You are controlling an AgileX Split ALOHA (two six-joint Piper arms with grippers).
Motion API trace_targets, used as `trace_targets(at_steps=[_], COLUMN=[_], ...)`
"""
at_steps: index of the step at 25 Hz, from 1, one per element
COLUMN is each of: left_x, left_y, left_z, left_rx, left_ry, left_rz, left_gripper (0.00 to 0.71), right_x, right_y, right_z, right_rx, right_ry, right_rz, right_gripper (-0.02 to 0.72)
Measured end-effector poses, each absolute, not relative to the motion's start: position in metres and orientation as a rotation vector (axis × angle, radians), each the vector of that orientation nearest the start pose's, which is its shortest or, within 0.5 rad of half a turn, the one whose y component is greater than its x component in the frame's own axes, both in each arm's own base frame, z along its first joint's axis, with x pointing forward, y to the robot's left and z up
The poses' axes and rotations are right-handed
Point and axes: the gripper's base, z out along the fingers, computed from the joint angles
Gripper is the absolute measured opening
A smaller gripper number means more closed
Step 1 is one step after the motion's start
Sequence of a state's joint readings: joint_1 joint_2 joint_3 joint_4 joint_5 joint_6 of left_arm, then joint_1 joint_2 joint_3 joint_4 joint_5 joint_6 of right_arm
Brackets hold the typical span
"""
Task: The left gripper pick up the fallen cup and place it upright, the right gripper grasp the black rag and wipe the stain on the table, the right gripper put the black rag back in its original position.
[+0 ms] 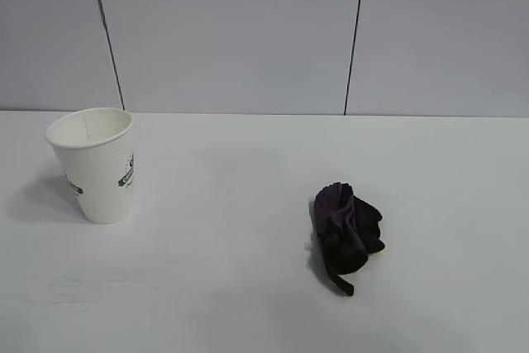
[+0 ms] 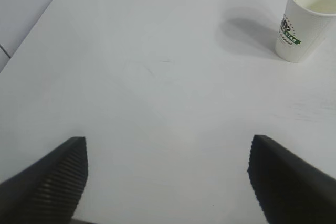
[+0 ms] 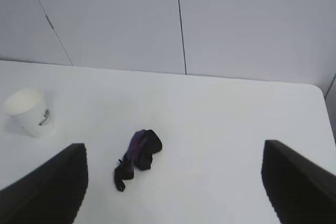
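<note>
The white paper cup (image 1: pixel 93 166) with a green logo stands upright at the left of the white table (image 1: pixel 215 287). It also shows in the left wrist view (image 2: pixel 306 17) and the right wrist view (image 3: pixel 29 112). The black rag (image 1: pixel 345 236) with purple stripes lies crumpled right of centre, its strap pointing toward the front; it shows in the right wrist view (image 3: pixel 138 157). No stain shows on the table. My left gripper (image 2: pixel 168 182) is open and empty above bare table, well away from the cup. My right gripper (image 3: pixel 173 182) is open and empty, high above the table, back from the rag. Neither gripper shows in the exterior view.
A grey panelled wall (image 1: pixel 248 31) runs behind the table's far edge. The table's right corner and edge (image 3: pixel 323 103) show in the right wrist view. A faint smear marks the table (image 2: pixel 152 69) in the left wrist view.
</note>
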State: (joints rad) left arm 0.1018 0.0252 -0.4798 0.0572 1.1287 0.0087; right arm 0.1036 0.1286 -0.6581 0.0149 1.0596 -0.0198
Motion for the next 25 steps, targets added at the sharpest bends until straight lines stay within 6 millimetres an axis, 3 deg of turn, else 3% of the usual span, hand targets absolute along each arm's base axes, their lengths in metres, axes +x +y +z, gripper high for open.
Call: trace_targets(at_steps=[4,7,12,25], left_x=[-0.003,-0.003,-0.003,-0.003], left_y=[0.004,0.004,0.004,0.004], left_z=[0.267,0.267,0.267,0.267], left_rx=[-0.104,-0.104,-0.104,-0.104], left_ry=[2.157,2.157,2.157,2.157], left_rz=[0.134,0.134,0.134,0.134], left_gripper=[0.600,0.600,0.600,0.600], right_x=[0.002,0.003,0.002,0.003], right_y=[0.001,0.001,0.001,0.001], right_z=[0.290,0.279,0.276,0.267], right_rx=[-0.124,-0.087,-0.005,0.000], right_ry=[2.062,2.082,2.080,2.129], right_rz=[0.068,0.045,-0.006,-0.016], right_gripper=[0.622,0.622,0.622,0.622])
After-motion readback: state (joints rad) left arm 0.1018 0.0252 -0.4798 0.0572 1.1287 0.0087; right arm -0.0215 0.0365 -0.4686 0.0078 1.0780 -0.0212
